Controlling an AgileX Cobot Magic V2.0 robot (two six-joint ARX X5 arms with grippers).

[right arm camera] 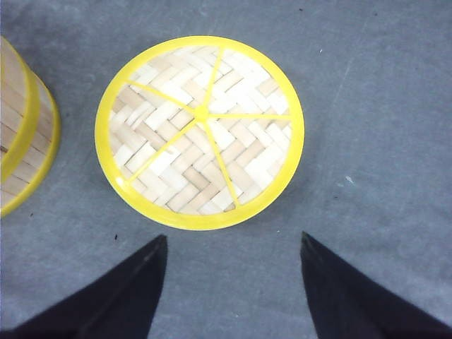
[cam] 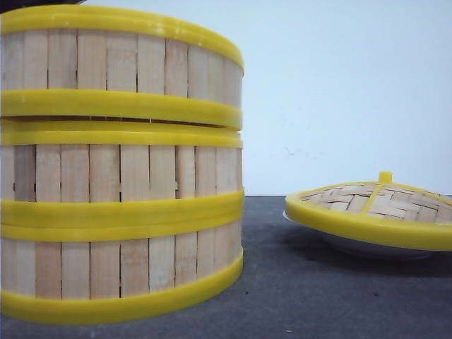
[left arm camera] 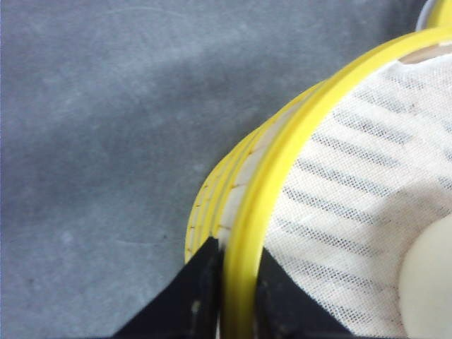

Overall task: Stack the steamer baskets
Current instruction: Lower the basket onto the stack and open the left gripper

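**Three baskets stacked; top rim held by the left gripper**

A dark grey table (cam: 318, 296) is seen to carry everything. At its left, close to the front camera, the three round steamer baskets of pale bamboo slats with yellow plastic rims (cam: 120, 169) are found one upon another as a single column. The top basket (cam: 120, 63) is seated on the middle one (cam: 120, 176), which sits on the bottom one (cam: 120, 268); the rims appear fairly well aligned, though a thin dark seam is visible under the top basket. To the right, well apart from the stack, a domed woven-bamboo lid with a yellow knob (cam: 374, 205) is resting on a shallow white plate (cam: 367, 247).

The stacking is judged to be nearly complete, with the release of the top basket as the step in hand. It would best be done by letting the basket settle fully into the rim below before the jaws are parted, and by lifting the gripper straight up so that the rim is not dragged sideways and the column is not tipped.

The left gripper (left arm camera: 236, 289) is clamped narrowly on the yellow upper rim of the top basket, one finger outside the wall and one inside, over the white mesh liner (left arm camera: 353, 183). The right gripper (right arm camera: 233, 282) is spread wide, holding and touching nothing, and hangs above the table just beside the lid.
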